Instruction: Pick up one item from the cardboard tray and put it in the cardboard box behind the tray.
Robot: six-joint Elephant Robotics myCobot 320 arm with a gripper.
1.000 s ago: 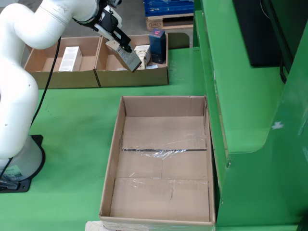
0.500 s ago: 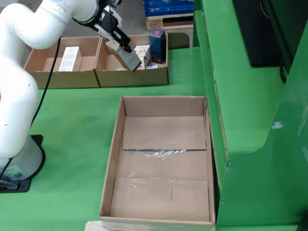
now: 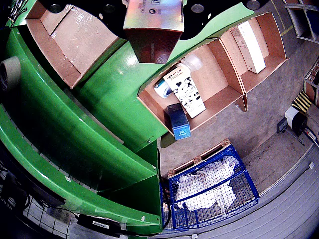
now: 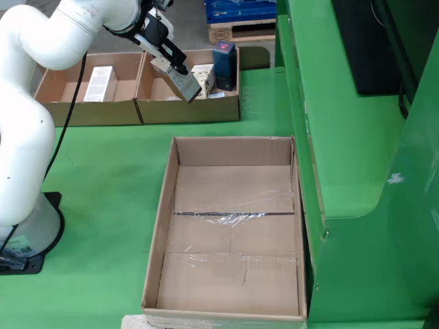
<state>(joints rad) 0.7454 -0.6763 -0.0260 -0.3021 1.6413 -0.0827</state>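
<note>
In the fixed view, the gripper [image 4: 173, 68] hangs above the right-hand cardboard tray [image 4: 188, 110] at the far edge of the green table [image 4: 110, 171], jaws closed on a small grey carton [image 4: 184, 86] held tilted and clear of the tray floor. The large cardboard box [image 4: 233, 233] near the front edge is bare inside. As I judge it, the pick is done; the carry and release remain. A dark blue box [image 4: 224, 65] stands at the tray's right end, and a white box [image 4: 101, 83] lies in the left tray [image 4: 86, 110].

The wrist view shows the carton [image 3: 153, 27] close up, gripped between black fingers [image 3: 112, 15], and, like the fixed view, a cow-printed pack [image 3: 188, 92] inside the tray beside the blue box [image 3: 178, 121], plus a blue wire cage [image 3: 212, 191] on the floor beyond.
</note>
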